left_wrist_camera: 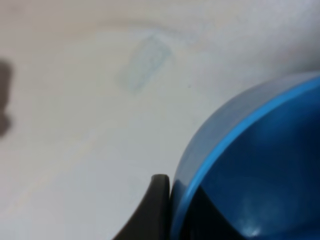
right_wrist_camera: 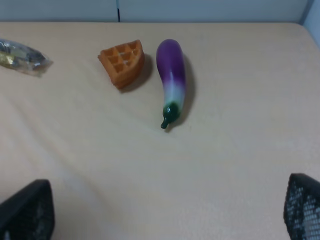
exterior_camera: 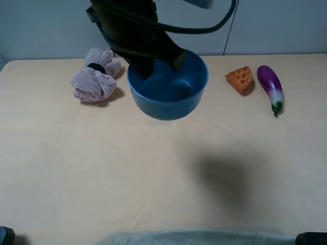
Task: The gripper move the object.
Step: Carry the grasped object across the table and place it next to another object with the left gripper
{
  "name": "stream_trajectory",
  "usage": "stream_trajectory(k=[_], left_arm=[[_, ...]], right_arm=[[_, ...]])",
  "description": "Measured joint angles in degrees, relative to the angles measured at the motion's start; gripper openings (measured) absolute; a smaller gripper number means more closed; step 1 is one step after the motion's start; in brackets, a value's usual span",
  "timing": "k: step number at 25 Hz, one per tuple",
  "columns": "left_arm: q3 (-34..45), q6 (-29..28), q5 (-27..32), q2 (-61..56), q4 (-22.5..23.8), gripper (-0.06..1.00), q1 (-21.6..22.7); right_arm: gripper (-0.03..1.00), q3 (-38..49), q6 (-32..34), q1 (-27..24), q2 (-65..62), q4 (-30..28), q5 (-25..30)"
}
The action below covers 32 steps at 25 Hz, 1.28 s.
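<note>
The blue bowl [exterior_camera: 168, 94] hangs tilted above the table's far middle, casting a shadow on the table nearer the front. My left gripper [exterior_camera: 144, 69], black with cables, is shut on the bowl's far rim. In the left wrist view the gripper [left_wrist_camera: 175, 212] has one black finger [left_wrist_camera: 156, 210] outside the bowl's [left_wrist_camera: 270, 165] rim and the other inside. My right gripper [right_wrist_camera: 165, 215] is open and empty, well above the table in front of the eggplant, with its fingers [right_wrist_camera: 27, 212] wide apart.
A pinkish plush toy [exterior_camera: 94, 79] lies just left of the bowl. An orange waffle piece [exterior_camera: 240, 79] and a purple eggplant [exterior_camera: 271, 88] lie at the far right; both also show in the right wrist view, waffle [right_wrist_camera: 121, 62], eggplant [right_wrist_camera: 171, 75], beside a clear wrapper [right_wrist_camera: 20, 56].
</note>
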Motion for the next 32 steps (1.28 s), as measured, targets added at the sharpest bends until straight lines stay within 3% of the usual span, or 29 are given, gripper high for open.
stream_trajectory(k=[16,32], left_arm=[[22.32,-6.08,-7.75,-15.09,2.52,0.01,6.32],[31.45,-6.2,-16.64,-16.13,2.98,0.01,13.21]], right_arm=[[0.69,0.0,0.0,0.0,0.0,0.0,0.0],[0.69,0.0,0.0,0.0,0.0,0.0,0.0]])
